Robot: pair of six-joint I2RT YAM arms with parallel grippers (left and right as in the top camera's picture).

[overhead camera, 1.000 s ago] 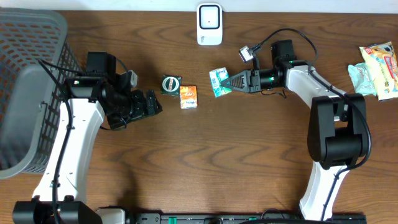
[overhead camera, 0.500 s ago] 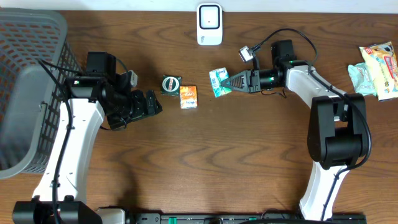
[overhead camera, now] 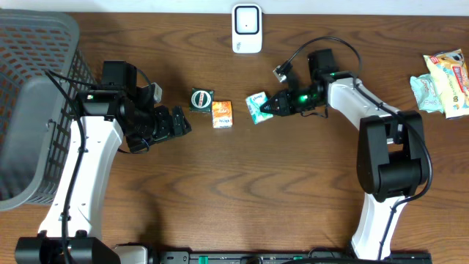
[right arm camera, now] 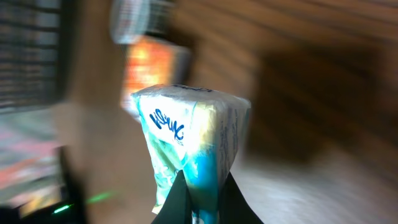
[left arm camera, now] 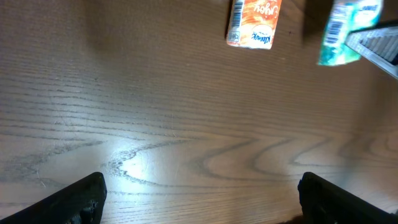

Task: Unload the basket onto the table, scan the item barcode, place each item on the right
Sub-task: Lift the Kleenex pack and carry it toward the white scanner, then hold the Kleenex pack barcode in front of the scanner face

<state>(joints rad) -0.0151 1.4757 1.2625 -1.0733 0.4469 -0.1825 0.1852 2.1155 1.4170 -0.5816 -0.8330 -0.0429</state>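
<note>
My right gripper [overhead camera: 270, 107] is shut on a teal and white tissue pack [overhead camera: 256, 104], holding it just above the table, below and right of the white scanner [overhead camera: 247, 28]. In the right wrist view the pack [right arm camera: 193, 134] stands up out of the shut gripper [right arm camera: 204, 186], sharp against a blurred background. My left gripper [overhead camera: 183, 121] stands open over bare wood to the left, nothing between its fingers [left arm camera: 81, 196]. In the left wrist view the pack [left arm camera: 342, 31] shows at the top right, with a barcode on its end.
An orange packet [overhead camera: 222, 114] and a square green item [overhead camera: 201, 99] lie between the two grippers. A grey basket [overhead camera: 29, 88] fills the left side. Snack bags [overhead camera: 447, 81] lie at the far right edge.
My right arm has turned its wrist and swung slightly, carrying the tissue pack a little down. The left arm has not moved.
</note>
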